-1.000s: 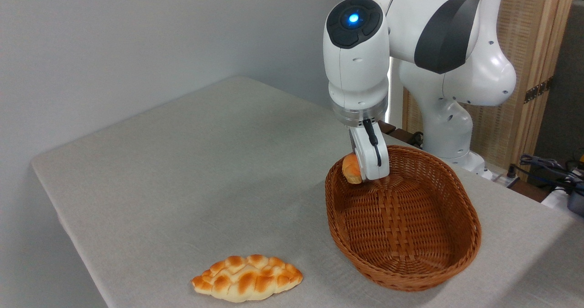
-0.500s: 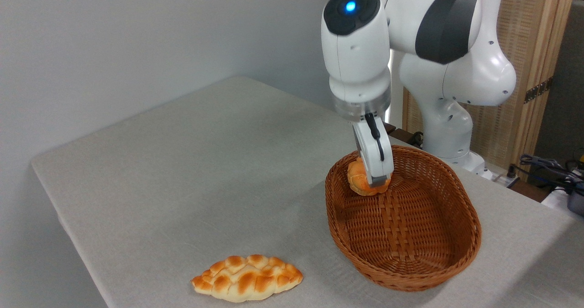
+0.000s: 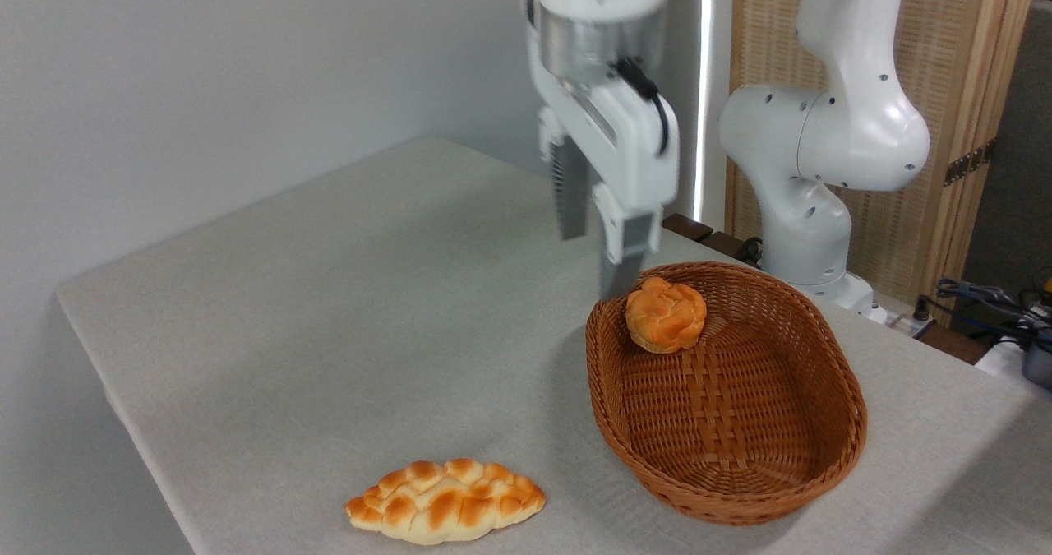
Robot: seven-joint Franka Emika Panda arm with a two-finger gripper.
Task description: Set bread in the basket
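The bread point(image 3: 666, 315), a small round knotted bun with a golden-orange crust, lies inside the basket point(image 3: 838, 448) against its far wall. The basket is a large oval of reddish-brown wicker on the table's right side. My gripper point(image 3: 593, 263) hangs above and to the left of the bun, clear of the basket's rim. Its two fingers stand apart with nothing between them. The image of the gripper is blurred by motion.
A longer flat braided loaf point(image 3: 445, 501) lies near the table's front edge, left of the basket. The grey cloth-covered table point(image 3: 329, 308) ends at the left and front. The arm's white base point(image 3: 814, 210) and cables point(image 3: 986, 300) stand behind the basket.
The gripper opened and let go of the bun, which now rests in the basket. The gripper then rose sharply and moved left, away from the basket.
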